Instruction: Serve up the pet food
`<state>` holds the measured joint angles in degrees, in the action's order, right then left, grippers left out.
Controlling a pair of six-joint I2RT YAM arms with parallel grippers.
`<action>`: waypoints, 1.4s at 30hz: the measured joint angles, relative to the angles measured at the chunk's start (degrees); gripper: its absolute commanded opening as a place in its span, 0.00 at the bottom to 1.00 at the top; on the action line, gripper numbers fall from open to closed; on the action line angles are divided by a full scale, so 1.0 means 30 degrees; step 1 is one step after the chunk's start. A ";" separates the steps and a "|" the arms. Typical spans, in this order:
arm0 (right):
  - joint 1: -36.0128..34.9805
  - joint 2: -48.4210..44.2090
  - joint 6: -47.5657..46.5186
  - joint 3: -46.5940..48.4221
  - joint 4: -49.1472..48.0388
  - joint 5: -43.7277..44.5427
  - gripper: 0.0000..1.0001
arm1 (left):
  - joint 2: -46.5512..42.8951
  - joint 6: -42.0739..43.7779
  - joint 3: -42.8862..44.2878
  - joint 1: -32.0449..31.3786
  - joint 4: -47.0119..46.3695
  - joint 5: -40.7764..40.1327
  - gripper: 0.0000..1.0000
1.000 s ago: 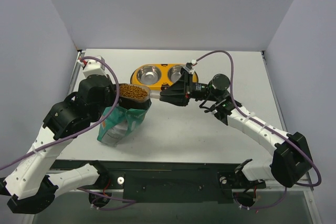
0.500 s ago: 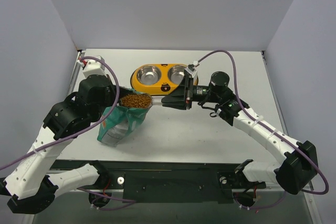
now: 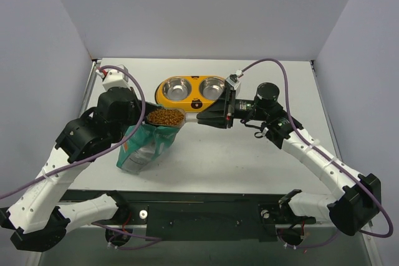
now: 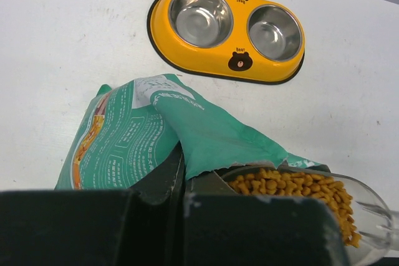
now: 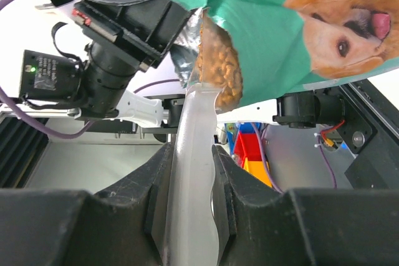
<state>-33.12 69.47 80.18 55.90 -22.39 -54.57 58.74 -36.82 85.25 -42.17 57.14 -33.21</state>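
The right fingers (image 5: 156, 213) are closed narrowly on the handle of a clear scoop (image 5: 193, 154). The scoop bowl, heaped with pet food (image 4: 293, 185), sits at the mouth of the bag (image 3: 142, 149). The left fingers (image 4: 249, 228) pinch the bag's upper edge. The feeder (image 3: 190, 91) lies just beyond the bag, and bare tabletop (image 3: 249, 154) extends to the bag's right.

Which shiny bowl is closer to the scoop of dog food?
The left bowl, on the left arm's side: the full scoop hangs just in front of it. The other bowl is farther right.
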 measured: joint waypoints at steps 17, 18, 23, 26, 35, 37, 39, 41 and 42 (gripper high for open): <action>0.1056 -0.1341 0.1319 0.0000 -0.0634 -0.0080 0.00 | 0.1654 -0.0911 0.1632 0.0000 0.1333 -0.1909 0.00; 0.1137 -0.1341 0.1472 0.0000 -0.0823 -0.0036 0.00 | 0.1727 -0.0991 0.1749 0.0000 0.1472 -0.2033 0.00; 0.1501 -0.1341 0.2069 0.0000 -0.1559 0.0138 0.00 | 0.2339 -0.1362 0.2557 -0.0015 0.2484 -0.2790 0.00; 0.1938 -0.1341 0.2251 0.0015 -0.1683 0.0168 0.00 | 0.2397 -0.1545 0.2630 -0.0022 0.2681 -0.3169 0.00; 0.4612 -0.1129 0.2397 0.0459 -0.2288 0.0408 0.00 | 0.2237 -0.1596 0.2630 -0.0022 0.3016 -0.3759 0.00; 0.5238 -0.0765 0.2426 0.0648 -0.2623 0.0495 0.00 | 0.2164 -0.1596 0.2630 -0.0022 0.3104 -0.3774 0.00; 0.5843 -0.0386 0.2433 0.0678 -0.2973 0.0568 0.00 | 0.2113 -0.1596 0.2630 -0.0022 0.3169 -0.3767 0.00; 0.6470 0.0153 0.2324 0.0678 -0.3242 0.0656 0.00 | 0.2076 -0.1588 0.2630 -0.0022 0.3198 -0.3723 0.00; 0.6754 0.0452 0.2244 0.0678 -0.3381 0.0714 0.00 | 0.2069 -0.1581 0.2630 -0.0022 0.3198 -0.3665 0.00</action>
<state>-12.86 70.83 86.91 57.93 -32.53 -52.42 64.95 -41.56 93.14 -42.24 66.74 -44.21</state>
